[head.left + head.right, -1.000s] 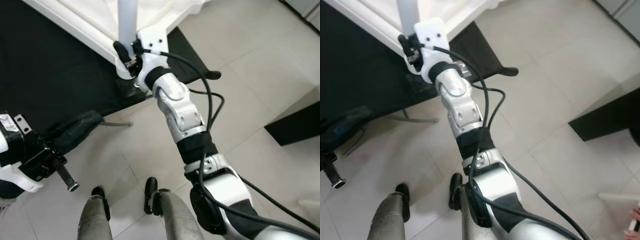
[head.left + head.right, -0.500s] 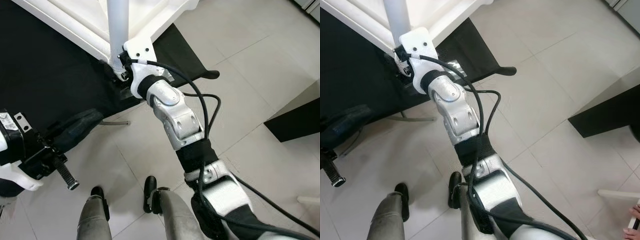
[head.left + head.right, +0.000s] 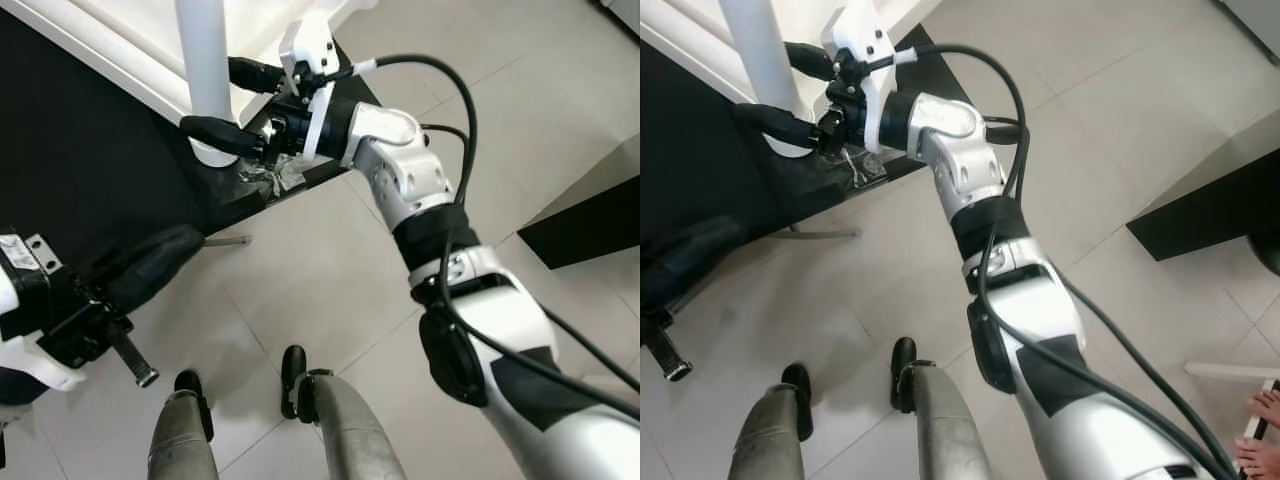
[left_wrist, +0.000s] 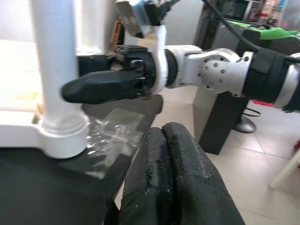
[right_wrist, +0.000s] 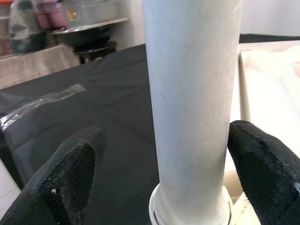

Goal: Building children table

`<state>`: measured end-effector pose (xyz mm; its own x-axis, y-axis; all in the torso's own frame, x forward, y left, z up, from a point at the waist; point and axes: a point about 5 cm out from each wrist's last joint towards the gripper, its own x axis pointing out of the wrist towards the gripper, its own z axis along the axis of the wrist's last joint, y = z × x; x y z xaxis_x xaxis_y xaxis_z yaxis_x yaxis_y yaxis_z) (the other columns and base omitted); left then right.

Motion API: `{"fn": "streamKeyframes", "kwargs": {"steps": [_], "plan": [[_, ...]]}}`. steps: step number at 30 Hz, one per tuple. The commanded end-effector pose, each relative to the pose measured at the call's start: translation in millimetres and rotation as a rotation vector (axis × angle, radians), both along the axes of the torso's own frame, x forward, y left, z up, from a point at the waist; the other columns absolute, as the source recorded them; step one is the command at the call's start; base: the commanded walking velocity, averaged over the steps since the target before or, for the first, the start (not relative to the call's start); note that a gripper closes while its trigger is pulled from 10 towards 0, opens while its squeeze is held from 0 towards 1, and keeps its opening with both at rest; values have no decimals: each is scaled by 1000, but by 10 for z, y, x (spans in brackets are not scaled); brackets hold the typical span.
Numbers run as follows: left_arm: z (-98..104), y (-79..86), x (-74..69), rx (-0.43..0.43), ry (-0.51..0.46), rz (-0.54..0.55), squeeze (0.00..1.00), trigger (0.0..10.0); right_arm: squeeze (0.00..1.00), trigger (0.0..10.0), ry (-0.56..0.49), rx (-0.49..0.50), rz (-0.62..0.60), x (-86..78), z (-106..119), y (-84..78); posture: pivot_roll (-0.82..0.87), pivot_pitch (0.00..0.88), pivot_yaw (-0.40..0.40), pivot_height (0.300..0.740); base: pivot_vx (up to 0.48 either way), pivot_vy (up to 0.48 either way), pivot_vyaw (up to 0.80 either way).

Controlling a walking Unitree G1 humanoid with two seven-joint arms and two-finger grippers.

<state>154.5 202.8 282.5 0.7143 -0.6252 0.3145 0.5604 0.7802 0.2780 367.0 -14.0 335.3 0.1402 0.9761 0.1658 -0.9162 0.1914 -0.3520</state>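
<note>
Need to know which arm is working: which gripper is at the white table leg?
The right gripper: its open fingers straddle the upright white table leg. The left gripper hangs low, fingers shut.

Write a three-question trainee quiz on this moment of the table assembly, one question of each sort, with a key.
1. True or false: the right gripper has its fingers spread on either side of the white table leg.
2. The left gripper has its fingers: A) pressed together, B) wide apart, C) clamped on the leg.
3. What does the upturned table frame lie on?

Key: 1 true. 2 A. 3 a black sheet spread on a table top.
</note>
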Motion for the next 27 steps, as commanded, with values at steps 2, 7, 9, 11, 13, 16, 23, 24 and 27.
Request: {"fn": "streamKeyframes", "kwargs": {"steps": [2, 7, 9, 11, 13, 16, 23, 24, 27], "plan": [[7, -23, -54, 14, 0, -1, 0, 10000, 0, 10000, -8, 4, 25, -1, 9, -17, 226, 472, -232, 740, 0, 0, 0], [57, 50, -125, 26, -19, 62, 0, 10000, 0, 3686, -31, -59, 152, -1, 60, -83, 252, 487, -242, 740, 0, 0, 0], [62, 56, -130, 26, -20, 66, 0, 10000, 0, 0, -39, -66, 154, 0, 75, -89, 252, 487, -242, 740, 0, 0, 0], [64, 59, -131, 26, -22, 68, 0, 10000, 0, 0, -46, -69, 150, 4, 96, -100, 252, 487, -242, 740, 0, 0, 0], [65, 59, -127, 25, -25, 70, 0, 10000, 0, 0, -62, -75, 136, 20, 122, -131, 242, 476, -237, 740, 0, 0, 0], [65, 56, -120, 23, -26, 69, 0, 10000, 0, 0, -73, -86, 122, 33, 111, -159, 235, 469, -233, 740, 0, 0, 0], [62, 40, -96, 16, -30, 63, 0, 10000, 0, 0, -115, -157, 63, 75, -4, -266, 210, 458, -233, 740, 0, 0, 0], [57, 36, -90, 10, -32, 62, 0, 10000, 0, 0, -94, -153, -8, 119, -124, -361, 176, 446, -240, 740, 0, 0, 0], [47, 33, -82, 2, -33, 60, 0, 10000, 0, 0, -44, -117, -115, 156, -314, -432, 161, 442, -243, 740, 0, 0, 0]]}}
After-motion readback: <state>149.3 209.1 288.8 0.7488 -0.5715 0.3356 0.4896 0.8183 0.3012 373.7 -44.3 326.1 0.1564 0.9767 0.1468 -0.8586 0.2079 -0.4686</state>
